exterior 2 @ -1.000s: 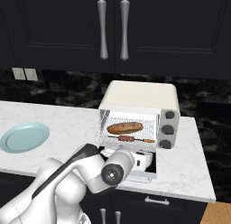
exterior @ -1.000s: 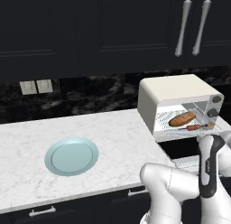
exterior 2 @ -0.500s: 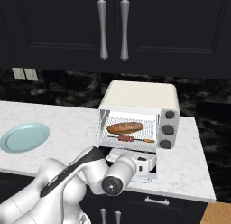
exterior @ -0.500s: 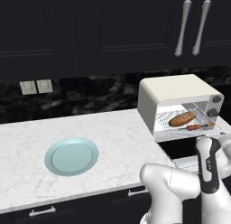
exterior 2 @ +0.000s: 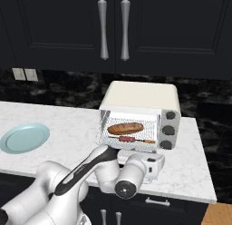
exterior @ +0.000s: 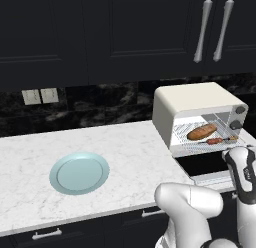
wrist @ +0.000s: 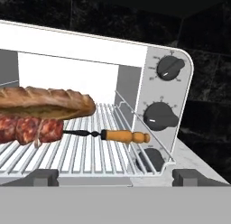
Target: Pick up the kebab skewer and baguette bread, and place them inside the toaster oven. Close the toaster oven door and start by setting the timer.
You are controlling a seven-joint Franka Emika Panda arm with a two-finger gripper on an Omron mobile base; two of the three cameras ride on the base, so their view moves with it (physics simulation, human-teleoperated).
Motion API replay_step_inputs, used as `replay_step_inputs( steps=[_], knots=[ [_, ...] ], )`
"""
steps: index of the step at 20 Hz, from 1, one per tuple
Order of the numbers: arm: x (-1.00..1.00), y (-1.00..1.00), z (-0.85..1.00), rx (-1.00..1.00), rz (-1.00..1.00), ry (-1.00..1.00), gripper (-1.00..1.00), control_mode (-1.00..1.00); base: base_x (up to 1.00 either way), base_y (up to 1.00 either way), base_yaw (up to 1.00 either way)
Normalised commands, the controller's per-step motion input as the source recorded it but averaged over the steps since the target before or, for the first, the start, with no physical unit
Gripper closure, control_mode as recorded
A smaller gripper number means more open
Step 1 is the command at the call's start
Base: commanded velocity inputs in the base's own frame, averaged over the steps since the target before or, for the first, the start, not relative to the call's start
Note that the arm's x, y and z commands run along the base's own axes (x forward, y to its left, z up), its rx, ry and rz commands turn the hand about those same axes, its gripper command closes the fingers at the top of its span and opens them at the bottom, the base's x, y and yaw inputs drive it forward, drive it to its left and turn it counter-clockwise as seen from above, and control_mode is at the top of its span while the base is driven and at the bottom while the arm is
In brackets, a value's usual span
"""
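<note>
Marble counter (exterior: pixel 130 147) | one toaster oven (exterior 2: pixel 145 98) | one baguette bread (wrist: pixel 45 102), one kebab skewer (wrist: pixel 67 132) on rack | end effector (wrist: pixel 115 177) apart

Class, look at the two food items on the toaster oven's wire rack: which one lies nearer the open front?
The kebab skewer. It lies in front of the baguette bread, towards the open front, its pale handle pointing at the knobs; the loaf sits behind it, deeper in the toaster oven.

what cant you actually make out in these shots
- Toaster oven door: left base view, front edge and handle behind the arm; right base view, almost wholly behind it.
- Kebab skewer and baguette bread: hand view, left ends cut off by the edge.
- Knob markings: too small.
</note>
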Motion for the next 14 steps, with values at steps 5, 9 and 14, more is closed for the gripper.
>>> replay_step_inputs(
  steps=[5,9,14],
  knots=[
    [0.12,0.0,0.0,0.0,0.02,0.0,-1.0,-1.0,0.0,0.0,0.0],
    [0.0,0.07,0.0,0.0,0.0,0.0,-1.0,-1.0,0.0,0.0,0.0],
    [0.02,0.22,0.0,0.01,0.02,0.0,-1.0,-1.0,0.0,0.0,0.0]
  ],
)
